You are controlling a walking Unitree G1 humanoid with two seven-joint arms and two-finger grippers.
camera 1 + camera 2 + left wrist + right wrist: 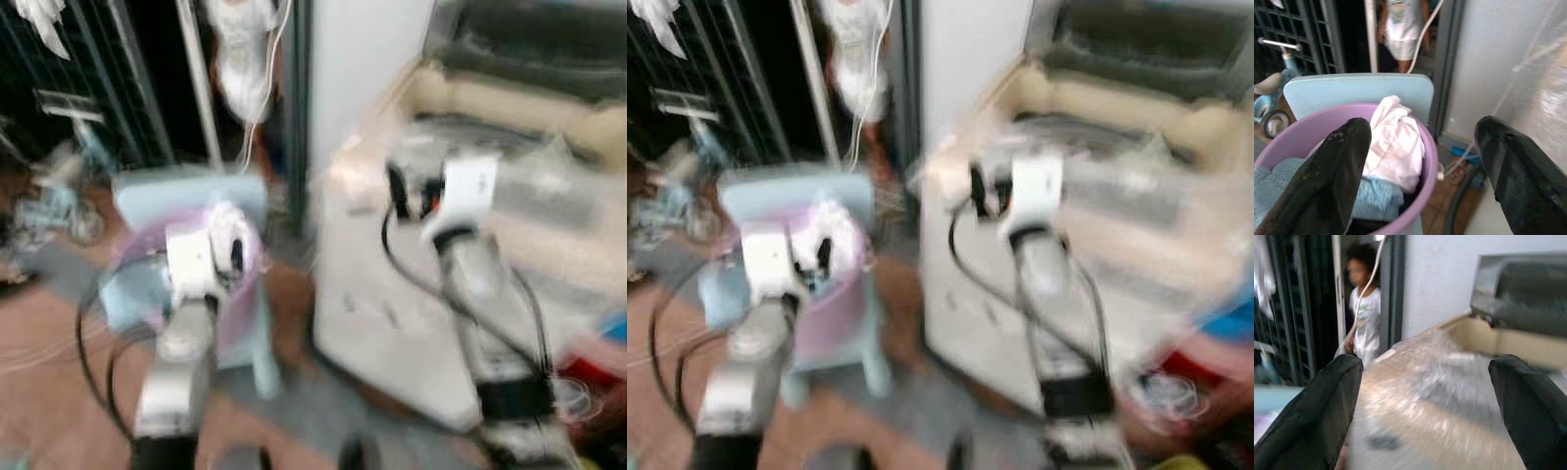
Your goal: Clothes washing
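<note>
Purple tub [1426, 147] is holding two garments, pink [1393, 142] and blue [1378, 198]; left gripper [1420, 171] and right gripper [1425, 411] are gaping, empty.

A purple bucket [1427, 147] on a pale blue chair [1352, 88] holds a crumpled pink-white cloth [1393, 142] above light blue clothes [1378, 198], beside the white washer [392, 313].

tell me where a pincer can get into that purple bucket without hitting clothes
Crowded: the purple bucket is heaped with a pale pink garment and light blue clothes. Free: only the bare inner wall near the blue chair back. The open left pincer hovers above the rim.
</note>
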